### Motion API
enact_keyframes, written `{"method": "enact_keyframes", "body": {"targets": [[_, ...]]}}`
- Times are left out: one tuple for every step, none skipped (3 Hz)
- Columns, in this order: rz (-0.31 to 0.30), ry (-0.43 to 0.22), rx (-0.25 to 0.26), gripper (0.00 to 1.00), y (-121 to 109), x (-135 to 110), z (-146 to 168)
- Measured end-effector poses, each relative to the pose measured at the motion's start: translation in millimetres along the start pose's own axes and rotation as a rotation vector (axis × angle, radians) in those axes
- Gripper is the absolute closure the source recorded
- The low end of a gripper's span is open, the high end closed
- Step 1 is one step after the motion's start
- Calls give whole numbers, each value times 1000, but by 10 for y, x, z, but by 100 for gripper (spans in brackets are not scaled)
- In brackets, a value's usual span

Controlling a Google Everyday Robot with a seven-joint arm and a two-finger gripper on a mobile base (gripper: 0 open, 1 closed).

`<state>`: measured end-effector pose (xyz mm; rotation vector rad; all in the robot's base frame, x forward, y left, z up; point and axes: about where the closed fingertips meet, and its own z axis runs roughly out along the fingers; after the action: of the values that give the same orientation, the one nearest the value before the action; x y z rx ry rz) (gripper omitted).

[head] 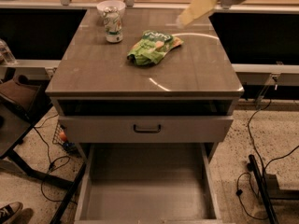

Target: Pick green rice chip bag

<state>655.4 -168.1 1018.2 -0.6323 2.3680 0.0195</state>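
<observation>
The green rice chip bag (152,47) lies crumpled on the brown cabinet top (107,73), a little behind its middle. It is bright green with white lettering and orange-tan chip pictures. My gripper (196,8) comes in from the top right, its pale yellow fingers blurred and pointing down-left. It hangs above the back right part of the top, up and to the right of the bag, apart from it.
A green-and-white drink can (112,24) stands upright at the back left of the top. Below are a shut drawer with a dark handle (146,128) and an open empty bottom drawer (147,190). Cables lie on the floor on both sides.
</observation>
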Motion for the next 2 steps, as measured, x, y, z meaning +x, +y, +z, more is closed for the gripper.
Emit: {"method": "enact_keyframes", "body": {"targets": [[96, 71, -61, 0, 523, -377, 463], [146, 110, -86, 0, 776, -552, 723]]}}
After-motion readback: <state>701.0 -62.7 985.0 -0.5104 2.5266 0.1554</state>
